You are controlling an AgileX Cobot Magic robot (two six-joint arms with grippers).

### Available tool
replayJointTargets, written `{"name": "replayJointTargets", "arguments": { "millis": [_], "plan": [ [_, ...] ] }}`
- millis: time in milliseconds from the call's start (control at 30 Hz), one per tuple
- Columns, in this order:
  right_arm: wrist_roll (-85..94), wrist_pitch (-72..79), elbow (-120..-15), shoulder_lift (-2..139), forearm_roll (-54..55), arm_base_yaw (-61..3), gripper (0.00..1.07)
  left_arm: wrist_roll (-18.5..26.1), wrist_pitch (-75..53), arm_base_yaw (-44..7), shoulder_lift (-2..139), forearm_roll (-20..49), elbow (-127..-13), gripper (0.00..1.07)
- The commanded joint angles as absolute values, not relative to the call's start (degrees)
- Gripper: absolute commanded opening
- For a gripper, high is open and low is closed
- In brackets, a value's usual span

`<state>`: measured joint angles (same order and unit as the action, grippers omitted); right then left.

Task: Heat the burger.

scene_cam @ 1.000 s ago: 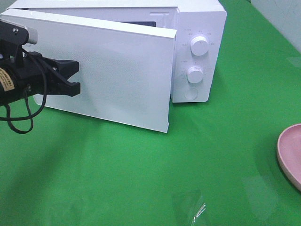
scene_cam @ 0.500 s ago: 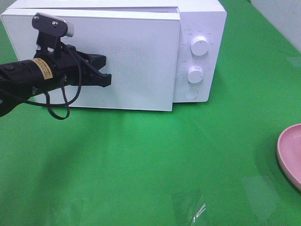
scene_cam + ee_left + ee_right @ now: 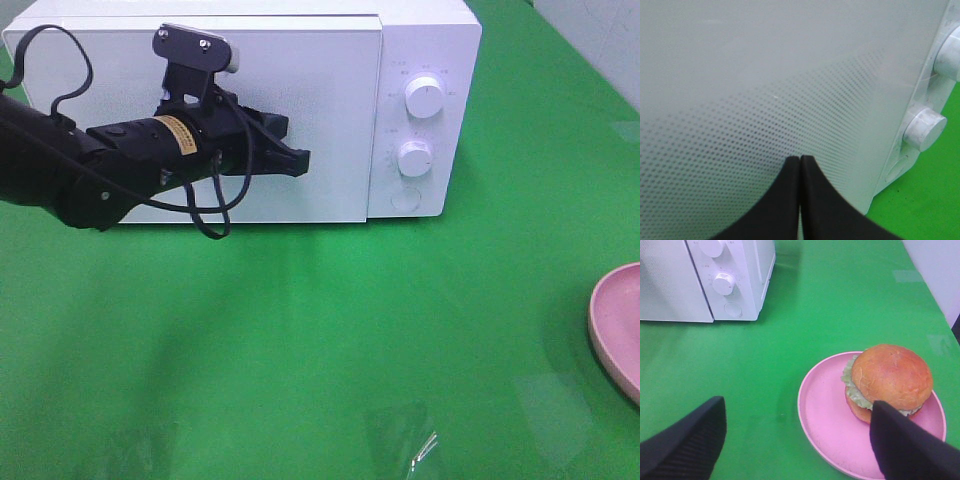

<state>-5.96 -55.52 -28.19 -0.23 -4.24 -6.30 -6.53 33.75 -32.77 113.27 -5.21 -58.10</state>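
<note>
Bright even light, soft shadows, blurred close-up microwave door (image 3: 765, 75)

From overhead, the plate (image 3: 618, 325) at three o'clock is cut by the edge, its contents out of sight. The arm (image 3: 60, 170) hides part of the microwave (image 3: 430, 60) door. The dial (image 3: 425, 97) labels are too small to read.

The microwave door (image 3: 250, 120) is flush shut, blocking the cavity, with the left gripper (image 3: 298, 160) pressed against it. Green tabletop (image 3: 330, 340) between the microwave and the pink plate (image 3: 825, 425) lies open.
</note>
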Motion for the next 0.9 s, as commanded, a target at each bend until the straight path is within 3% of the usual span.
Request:
{"name": "replayJointTargets", "arguments": {
  "millis": [33,67,100,167,300,467,833,867,900],
  "plan": [
    [-5.96,-55.06,-28.25,-1.78,-4.18,-6.02,0.76,-3.32,36.21,-32.54,113.90,5.39,-60.96,0.00],
    [-5.96,-55.06,-28.25,-1.78,-4.18,-6.02,0.76,0.63,36.27,-33.23,114.13,10.20,-61.54,0.00],
    [-5.96,-55.06,-28.25,-1.78,-4.18,-6.02,0.76,0.63,36.27,-33.23,114.13,10.20,-61.54,0.00],
    [-5.96,-55.06,-28.25,-1.78,-4.18,-6.02,0.76,6.65,36.96,-33.75,114.19,19.31,-62.11,0.00],
    [-5.96,-55.06,-28.25,-1.78,-4.18,-6.02,0.76,11.17,37.30,-33.75,114.19,26.18,-63.14,0.00],
    [-5.96,-55.06,-28.25,-1.78,-4.18,-6.02,0.76,11.40,35.64,-34.49,113.79,26.70,-63.37,0.00],
    [-5.96,-55.06,-28.25,-1.78,-4.18,-6.02,0.76,11.63,19.02,-41.37,105.48,26.47,-57.24,0.00],
    [-5.96,-55.06,-28.25,-1.78,-4.18,-6.02,0.76,11.63,13.58,-42.11,103.30,26.30,-55.92,0.03],
    [-5.96,-55.06,-28.25,-1.78,-4.18,-6.02,0.76,11.63,7.05,-42.46,101.64,25.73,-55.12,0.16]
  ]
}}
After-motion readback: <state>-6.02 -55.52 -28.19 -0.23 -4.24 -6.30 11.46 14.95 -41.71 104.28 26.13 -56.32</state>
